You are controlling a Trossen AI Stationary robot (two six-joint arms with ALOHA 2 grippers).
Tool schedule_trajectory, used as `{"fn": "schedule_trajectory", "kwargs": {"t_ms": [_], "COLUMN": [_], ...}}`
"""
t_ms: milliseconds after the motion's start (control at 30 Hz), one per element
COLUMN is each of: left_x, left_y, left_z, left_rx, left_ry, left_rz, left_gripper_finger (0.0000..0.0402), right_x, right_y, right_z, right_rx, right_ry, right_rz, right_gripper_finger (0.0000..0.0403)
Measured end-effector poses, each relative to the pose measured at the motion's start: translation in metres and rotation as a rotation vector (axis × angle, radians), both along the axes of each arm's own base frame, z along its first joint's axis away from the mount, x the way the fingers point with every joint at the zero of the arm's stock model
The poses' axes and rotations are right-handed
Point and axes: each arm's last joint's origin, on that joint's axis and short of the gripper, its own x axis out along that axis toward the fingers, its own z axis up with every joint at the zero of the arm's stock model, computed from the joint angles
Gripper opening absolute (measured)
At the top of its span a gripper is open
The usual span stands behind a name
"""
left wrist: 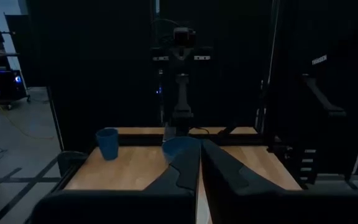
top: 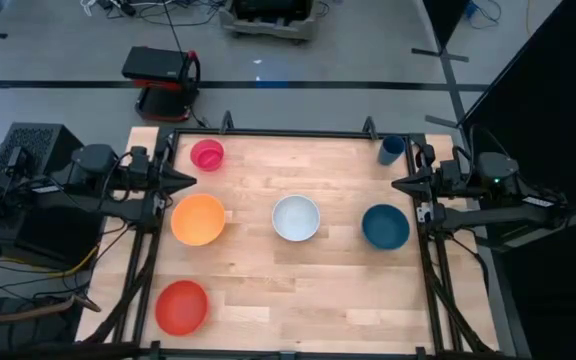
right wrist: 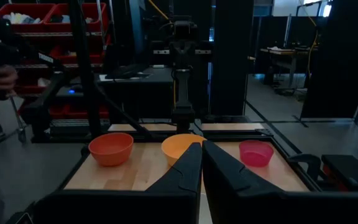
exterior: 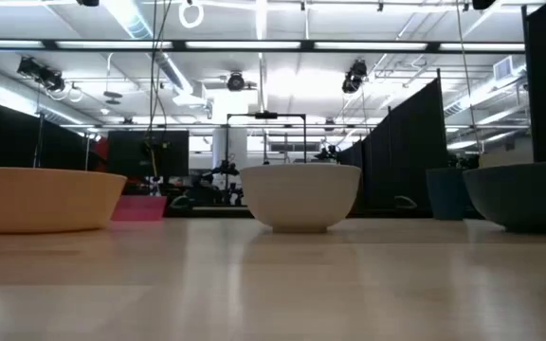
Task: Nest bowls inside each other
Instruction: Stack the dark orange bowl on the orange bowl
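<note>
Nearest the front edge of the table (top: 298, 300) sits the red bowl (top: 181, 307), alone at the left corner. Behind it, a row runs across the middle: orange bowl (top: 199, 219) at left, white bowl (top: 296, 217) in the centre, teal bowl (top: 385, 226) at right, all upright, mouths up, well apart from one another. Farther back, the pink bowl (top: 207, 154) stands near the left rear corner and a dark blue cup (top: 391, 150) near the right rear corner. No bowl sits inside another, so nesting has not begun; the step in hand is judged to be the first reach. The left gripper (top: 186, 180) hangs at the left edge between the pink and orange bowls, fingers closed on nothing. The right gripper (top: 401, 185) waits at the right edge beside the teal bowl, fingers likewise closed and empty. The next move likely calls for one gripper to open, descend over a bowl rim, and carry that bowl into a larger neighbour.
</note>
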Motion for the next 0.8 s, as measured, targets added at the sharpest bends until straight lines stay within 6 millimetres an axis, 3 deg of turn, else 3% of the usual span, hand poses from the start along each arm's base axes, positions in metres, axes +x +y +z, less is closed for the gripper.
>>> {"fn": "schedule_trajectory", "kwargs": {"t_ms": [800], "left_x": [0.0072], "left_y": [0.0008], "left_z": [0.0094], "left_rx": [-0.050], "left_ry": [-0.087], "left_rz": [0.022], "left_gripper_finger": [0.0001], "right_x": [0.0002], "right_y": [0.0000], "right_z": [0.0008], "right_rx": [0.000], "right_ry": [-0.007], "right_rz": [-0.001], "right_gripper_finger": [0.0000]}}
